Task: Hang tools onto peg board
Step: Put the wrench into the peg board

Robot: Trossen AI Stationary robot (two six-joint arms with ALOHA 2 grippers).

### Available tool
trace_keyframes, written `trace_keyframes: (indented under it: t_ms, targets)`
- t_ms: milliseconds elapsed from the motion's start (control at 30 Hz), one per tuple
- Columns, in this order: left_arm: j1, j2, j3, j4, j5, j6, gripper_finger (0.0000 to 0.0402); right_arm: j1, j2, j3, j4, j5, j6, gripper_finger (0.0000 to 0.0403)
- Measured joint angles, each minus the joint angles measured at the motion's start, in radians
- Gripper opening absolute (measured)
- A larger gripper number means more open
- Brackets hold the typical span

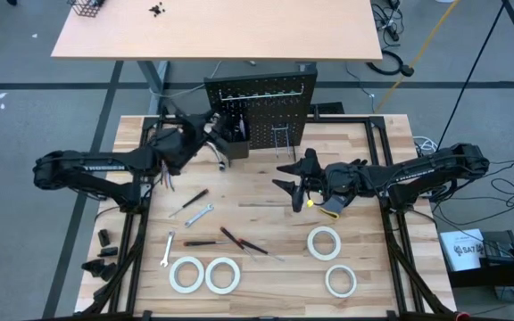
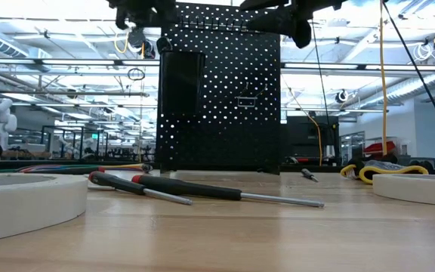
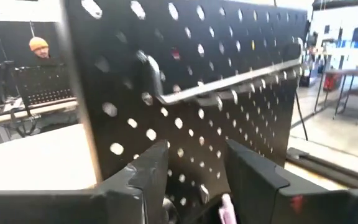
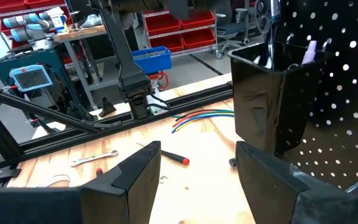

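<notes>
Above the table, looking down, we see the upright black perforated metal peg board (image 1: 261, 105) at the far edge, its small black bin (image 1: 236, 141) on the left side. Our left gripper (image 1: 214, 125) sits right at that bin, far nearer than the right gripper (image 1: 294, 181), which hovers mid-table, open and empty. Loose tools lie toward the near edge: a silver wrench (image 1: 198, 215), a red-handled screwdriver (image 1: 233, 237) and four white tape rolls (image 1: 187, 274).

At table height, the screwdriver's long axis runs across the light wooden tabletop (image 2: 225, 234), before a workshop hall.

Past the left wrist, our fingers (image 3: 143, 176) stand parted, holding nothing, a wire hook (image 3: 229, 81) ahead.

Past the right wrist, fingers gape toward the bin.
</notes>
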Motion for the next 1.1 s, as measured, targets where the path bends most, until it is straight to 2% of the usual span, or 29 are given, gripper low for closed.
trace_keyframes:
  t_ms: [133,300,400,500,600,667,867,1000,1100]
  targets:
    - [-0.027,-0.067,0.001,0.019,0.017,0.002,0.0159,0.009,0.0,0.0,-0.011,0.0,0.014,0.0201]
    - [-0.077,-0.158,0.002,-0.054,0.161,-0.062,0.016,0.02,0.0,0.0,-0.012,0.0,0.015,0.0201]
    - [-0.127,-0.21,0.002,-0.249,0.357,-0.167,0.016,0.029,0.0,0.0,0.009,-0.024,0.023,0.0201]
    - [-0.181,-0.234,0.002,-0.54,0.556,-0.287,0.016,0.038,0.01,0.0,0.017,-0.084,0.018,0.0201]
    - [-0.245,-0.231,-0.02,-0.788,0.649,-0.445,0.016,0.044,0.044,0.0,0.022,-0.103,0.011,0.0201]
    - [-0.297,-0.226,-0.065,-0.851,0.664,-0.559,0.016,0.045,0.075,0.0,0.028,-0.104,0.016,0.0201]
    - [-0.477,-0.208,-0.213,-0.851,0.668,-0.822,0.016,0.049,0.199,-0.001,0.098,-0.106,0.077,0.0201]
    - [-0.572,-0.202,-0.272,-0.863,0.597,-0.962,0.016,0.049,0.275,-0.001,0.221,-0.176,0.093,0.0201]
    - [-0.62,-0.188,-0.297,-0.925,0.5,-1.053,0.016,0.049,0.317,-0.001,0.298,-0.207,0.094,0.0201]
